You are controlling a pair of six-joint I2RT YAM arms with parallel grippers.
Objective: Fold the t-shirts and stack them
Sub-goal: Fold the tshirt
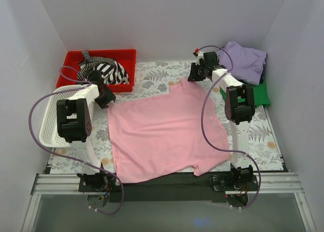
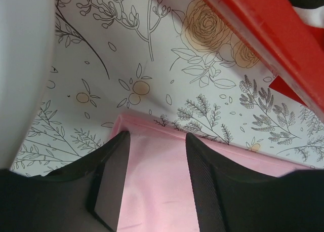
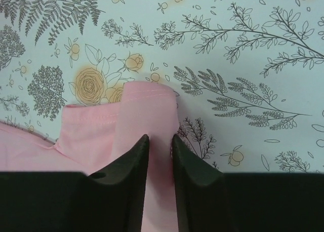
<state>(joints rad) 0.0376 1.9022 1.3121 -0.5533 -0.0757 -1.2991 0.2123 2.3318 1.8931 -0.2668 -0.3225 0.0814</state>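
Top external view: the pink t-shirt (image 1: 167, 136) lies spread flat across the middle of the floral worktop (image 1: 152, 75), its near hem reaching the front edge. The lavender t-shirt (image 1: 245, 60) sits bunched in the far right corner, lying over part of the green t-shirt (image 1: 260, 92) just beside it. A red bin (image 1: 101, 54) at far left holds a striped garment (image 1: 104, 70), and a white basket (image 1: 48, 125) stands along the left side.

The left gripper (image 1: 105, 98) is at the shirt's far left corner; its wrist view shows the fingers (image 2: 114, 171) spread wide over the pink edge. The right gripper (image 1: 194, 76) is at the far right corner, its fingers (image 3: 136, 161) drawn close together, pinching a raised fold of the pink fabric.
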